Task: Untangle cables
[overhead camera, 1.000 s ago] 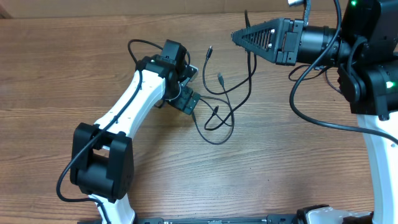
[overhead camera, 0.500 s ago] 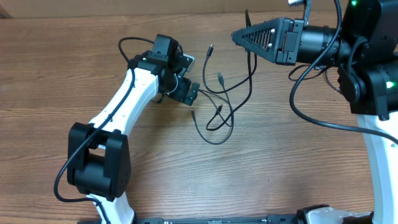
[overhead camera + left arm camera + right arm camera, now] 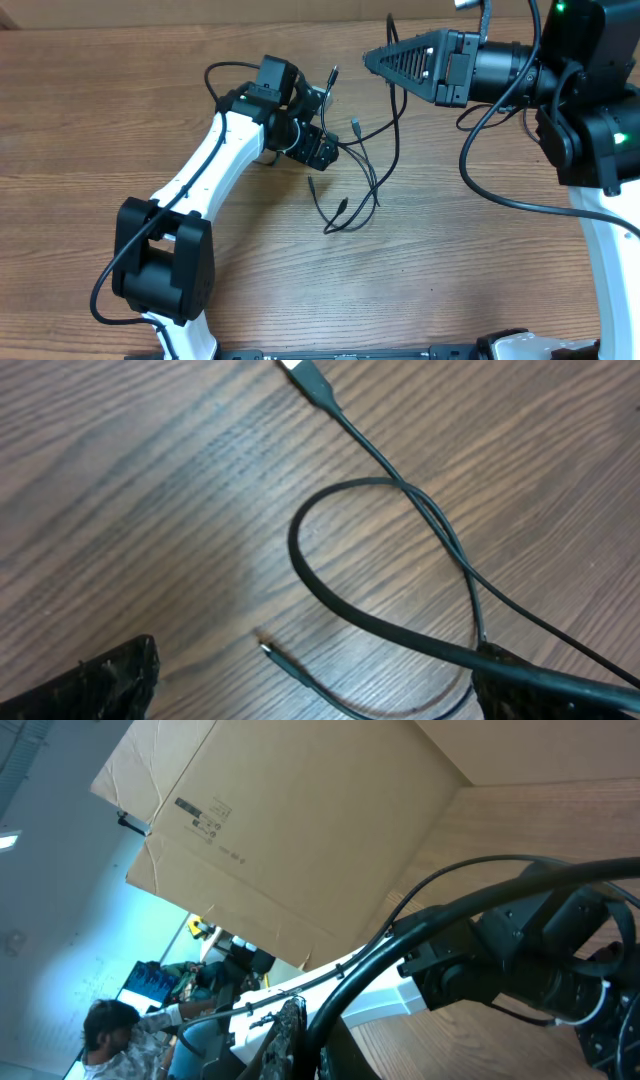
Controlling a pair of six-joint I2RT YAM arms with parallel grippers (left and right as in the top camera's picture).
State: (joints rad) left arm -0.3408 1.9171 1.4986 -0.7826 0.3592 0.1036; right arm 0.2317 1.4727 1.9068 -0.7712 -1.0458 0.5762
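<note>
The cables (image 3: 362, 172) lie as thin black strands crossing in a loose tangle at the table's middle, with small plug ends (image 3: 355, 125) pointing out. My left gripper (image 3: 318, 125) is open at the tangle's left edge. In the left wrist view a cable loop (image 3: 330, 575) lies between the fingers (image 3: 100, 680), one strand runs over the right finger, and a thin plug tip (image 3: 266, 648) rests on the wood. My right gripper (image 3: 375, 57) is raised at the far side, shut on a cable strand (image 3: 398, 100) that hangs down to the tangle. That strand (image 3: 345, 1000) passes beside the pinched fingertips.
The left arm (image 3: 215, 165) stretches from the near left towards the middle. The right arm's thick loose cable (image 3: 490, 175) loops over the table at the right. A cardboard box (image 3: 300, 830) and a person (image 3: 110, 1030) are beyond the table.
My left gripper has swung right and away, closer to the strands. The right gripper has barely moved, and the tangle lies roughly where it was.
</note>
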